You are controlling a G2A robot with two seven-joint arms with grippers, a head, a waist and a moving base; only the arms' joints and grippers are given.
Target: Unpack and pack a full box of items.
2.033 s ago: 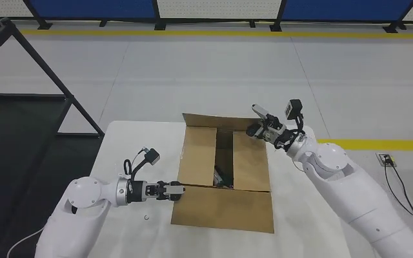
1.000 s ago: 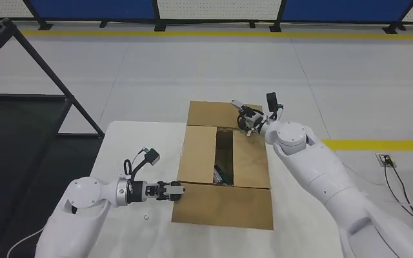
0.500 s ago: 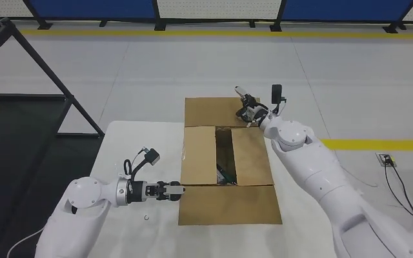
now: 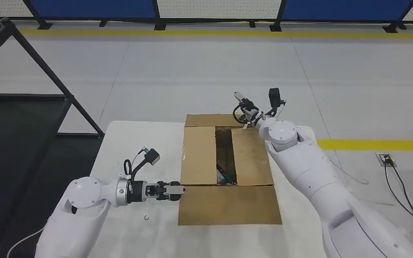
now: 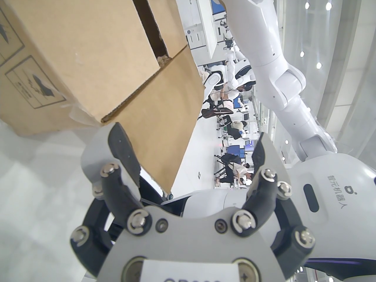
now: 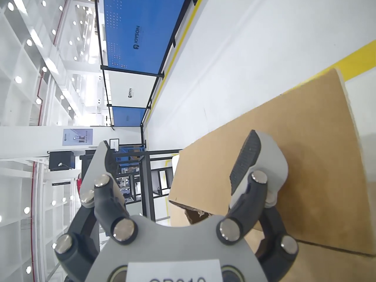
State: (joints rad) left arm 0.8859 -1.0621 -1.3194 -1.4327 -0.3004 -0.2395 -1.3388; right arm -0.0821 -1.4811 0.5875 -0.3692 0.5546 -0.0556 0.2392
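Note:
A brown cardboard box [image 4: 251, 158] stands mid-table, its two long flaps nearly flat with a narrow gap [image 4: 224, 151] between them. Dark items [image 4: 222, 173] show through the gap. The near flap [image 4: 229, 205] is folded outward. My right gripper [image 4: 244, 113] is open at the far flap [image 4: 210, 120]; in the right wrist view one finger [image 6: 245, 155] lies against that flap [image 6: 308, 154], and the gripper [image 6: 176, 159] holds nothing. My left gripper [image 4: 174, 191] is open by the box's near left corner, the near flap's corner [image 5: 167, 148] lying between its fingers [image 5: 124, 148].
The white table [image 4: 135, 138] has bare surface to the left of the box. A small dark speck [image 4: 147, 217] lies on it near the left arm. A black metal frame [image 4: 39, 71] stands beyond the table's left side.
My right gripper swung from the box's right side to its far flap, which looked broad for a moment and now looks narrow. The box shifted slightly right. The left arm stayed still.

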